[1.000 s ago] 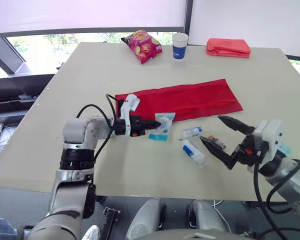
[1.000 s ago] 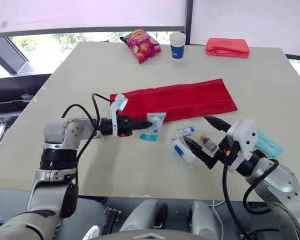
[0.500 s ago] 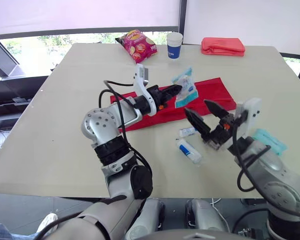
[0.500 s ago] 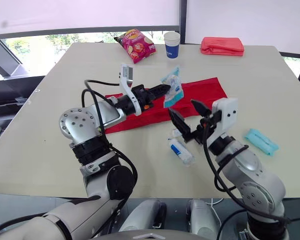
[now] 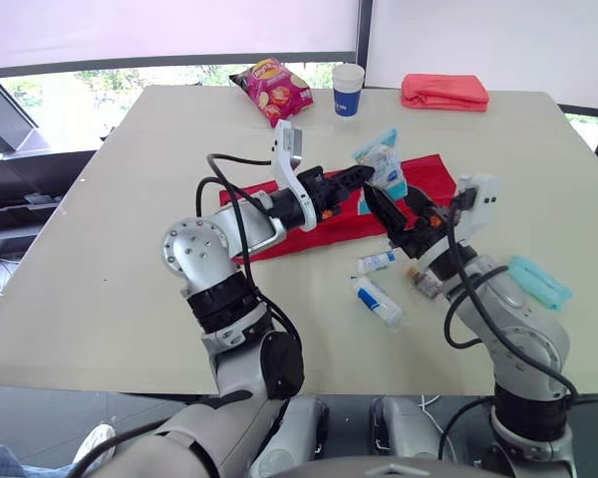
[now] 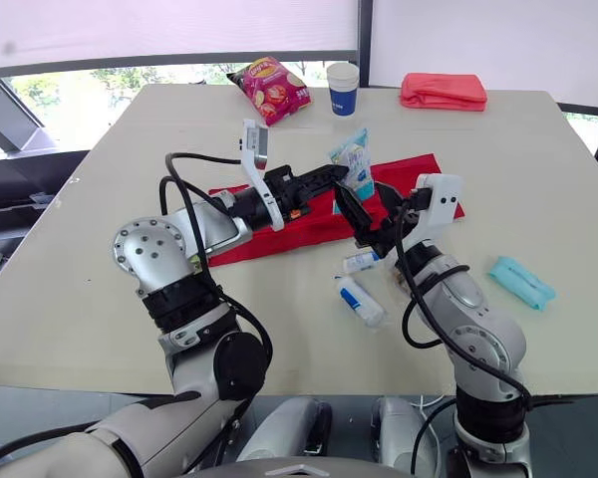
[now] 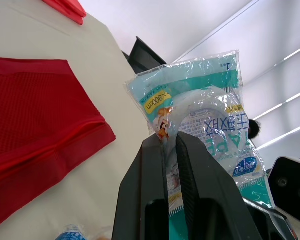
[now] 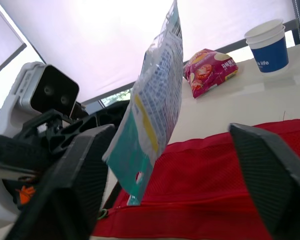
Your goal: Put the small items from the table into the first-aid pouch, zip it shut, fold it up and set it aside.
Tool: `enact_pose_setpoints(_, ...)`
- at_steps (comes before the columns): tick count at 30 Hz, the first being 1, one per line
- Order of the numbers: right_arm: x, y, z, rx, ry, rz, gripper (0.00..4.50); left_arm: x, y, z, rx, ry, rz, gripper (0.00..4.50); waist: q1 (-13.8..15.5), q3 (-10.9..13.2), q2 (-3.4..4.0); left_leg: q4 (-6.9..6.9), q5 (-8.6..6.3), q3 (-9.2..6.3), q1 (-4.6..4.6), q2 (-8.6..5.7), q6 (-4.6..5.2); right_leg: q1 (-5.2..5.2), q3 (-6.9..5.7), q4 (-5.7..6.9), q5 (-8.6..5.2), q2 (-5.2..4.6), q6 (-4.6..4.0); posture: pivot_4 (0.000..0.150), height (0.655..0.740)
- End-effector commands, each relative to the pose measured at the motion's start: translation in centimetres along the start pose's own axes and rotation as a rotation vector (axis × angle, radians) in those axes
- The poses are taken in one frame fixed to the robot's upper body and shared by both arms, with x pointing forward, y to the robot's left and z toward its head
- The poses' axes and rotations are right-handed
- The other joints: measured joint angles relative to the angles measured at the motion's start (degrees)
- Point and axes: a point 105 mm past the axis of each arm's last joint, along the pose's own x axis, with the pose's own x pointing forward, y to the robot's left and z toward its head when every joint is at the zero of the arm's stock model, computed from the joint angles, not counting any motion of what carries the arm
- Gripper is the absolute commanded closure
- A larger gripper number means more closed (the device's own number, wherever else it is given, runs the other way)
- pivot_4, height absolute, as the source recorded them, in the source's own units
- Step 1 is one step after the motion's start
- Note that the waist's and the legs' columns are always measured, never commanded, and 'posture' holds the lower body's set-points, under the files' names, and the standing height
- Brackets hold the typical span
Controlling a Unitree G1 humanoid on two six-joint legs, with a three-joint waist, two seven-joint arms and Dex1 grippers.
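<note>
1. Beige table (image 5: pixel 90 259) under a bright window; along the far edge, from the left: pink snack bag (image 5: pixel 274 88), blue paper cup (image 5: pixel 348 90), folded red cloth (image 5: pixel 444 92).
2. Mid-table, flat and stretched out lengthwise: the red first-aid pouch (image 7: pixel 35 100), seam running along its near side. Open or zipped, impossible to tell.
3. Left gripper (image 7: pixel 169 137) raised above the pouch, both black fingers pressed tight on a clear-and-teal packet (image 5: pixel 382 162), pinching it by 1 edge.
4. Packet well off the table, hanging in the air over the right half of the pouch, printed face tilted.
5. Just right of that, the right gripper (image 5: pixel 387 197), also lifted, its 2 fingers spread wide with the packet's lower end between them, apart from both. Nothing held.
6. Down on the table by the pouch's near edge: small white tube (image 5: pixel 379 262), bigger white-and-blue tube (image 5: pixel 379 301) nearer the robot, small brownish bottle (image 5: pixel 424 282) partly behind the right arm.
7. Far right, well apart from the other items: teal wrapper (image 5: pixel 538 282), flat on the table.
</note>
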Motion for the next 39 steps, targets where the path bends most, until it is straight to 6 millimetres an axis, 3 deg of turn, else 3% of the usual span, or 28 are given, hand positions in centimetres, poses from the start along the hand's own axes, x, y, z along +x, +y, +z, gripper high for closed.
enact_pose_setpoints(1,0.1,0.9,1.7,-0.003,-0.083,0.034,2.27,0.6,-1.2,-0.8,-0.001,0.011,-0.066,4.50,0.06,0.00,0.00,0.00,0.00,0.01,0.00,0.00,0.00,0.00,0.00,0.00,0.00,0.00,0.00,0.150,0.7395)
enact_pose_setpoints(3,0.0,1.1,1.9,-0.008,-0.090,0.039,2.77,0.6,-1.1,-0.8,0.000,0.013,-0.064,4.50,0.04,0.00,0.00,0.00,0.00,0.01,0.00,0.00,0.00,0.00,0.01,0.00,0.00,0.00,0.00,0.150,0.7395)
enact_pose_setpoints(7,0.0,1.3,1.9,-0.013,-0.090,0.048,4.27,0.6,-1.0,-0.9,0.006,0.019,-0.063,4.50,0.01,0.00,0.00,-0.01,0.00,0.02,0.00,0.00,-0.01,-0.01,0.02,0.00,0.00,0.00,0.00,0.150,0.7395)
enact_pose_setpoints(11,-0.1,1.1,1.8,-0.015,-0.085,0.046,4.38,0.4,-0.9,-0.8,0.004,0.020,-0.078,4.50,0.01,0.00,0.00,-0.01,0.00,0.02,0.00,0.00,-0.01,-0.02,0.03,0.00,0.00,0.01,-0.01,0.150,0.7395)
enact_pose_setpoints(15,-0.2,0.8,1.8,-0.019,-0.081,0.044,4.38,-0.3,-1.1,-0.8,0.002,0.048,-0.129,2.98,-0.02,0.00,0.00,-0.01,0.00,0.03,0.00,0.00,-0.01,-0.02,0.04,0.00,0.00,0.01,-0.01,0.150,0.7395)
enact_pose_setpoints(17,-0.5,0.4,1.8,-0.030,-0.067,0.041,4.38,-1.1,-0.8,-0.6,0.044,0.056,-0.120,1.90,-0.05,0.00,0.01,-0.03,0.00,0.03,0.00,0.00,-0.01,-0.04,0.05,0.00,0.00,0.02,-0.01,0.150,0.7395)
enact_pose_setpoints(18,-0.7,0.2,1.8,-0.035,-0.060,0.039,4.38,-1.5,-0.6,-0.5,0.064,0.058,-0.109,1.80,-0.09,0.00,0.01,-0.03,0.00,0.03,0.00,0.00,-0.01,-0.04,0.05,0.00,0.00,0.02,-0.01,0.150,0.7395)
enact_pose_setpoints(19,-0.9,0.0,1.8,-0.039,-0.054,0.037,4.38,-1.8,-0.4,-0.4,0.086,0.063,-0.102,1.42,-0.12,0.00,0.02,-0.04,0.00,0.04,0.00,0.01,-0.02,-0.05,0.06,0.02,-0.01,0.02,-0.02,0.150,0.7395)
enact_pose_setpoints(22,-2.1,-0.9,1.7,-0.046,-0.010,0.041,4.38,-4.1,0.1,-0.2,0.245,0.098,-0.096,0.09,-0.18,0.01,0.03,-0.09,0.01,0.07,0.01,0.02,-0.04,-0.08,0.10,0.03,-0.02,0.04,-0.05,0.150,0.7395)
enact_pose_setpoints(28,-5.8,-2.3,1.1,-0.049,0.161,0.085,4.38,-9.1,3.1,0.0,0.811,0.229,-0.086,0.09,-0.32,0.05,0.11,-0.50,0.05,0.40,0.07,0.04,-0.12,-0.31,0.41,0.06,-0.08,-0.02,-0.18,0.150,0.7395)
enact_pose_setpoints(33,-7.8,-3.5,1.4,-0.083,0.240,0.084,4.38,-12.1,4.7,2.3,1.032,0.230,-0.103,0.09,0.17,0.06,0.09,-0.66,0.06,0.45,0.05,0.07,-0.10,-0.36,0.42,-0.03,-0.22,-0.11,-0.43,0.150,0.7395)
enact_pose_setpoints(39,-9.2,-3.9,2.7,-0.091,0.230,0.096,4.38,-15.4,5.8,5.2,1.105,0.229,-0.017,0.09,-0.02,0.09,0.03,-0.70,0.01,0.46,-0.07,0.12,0.02,-0.46,0.41,-0.05,-0.11,-0.14,-0.22,0.150,0.7395)
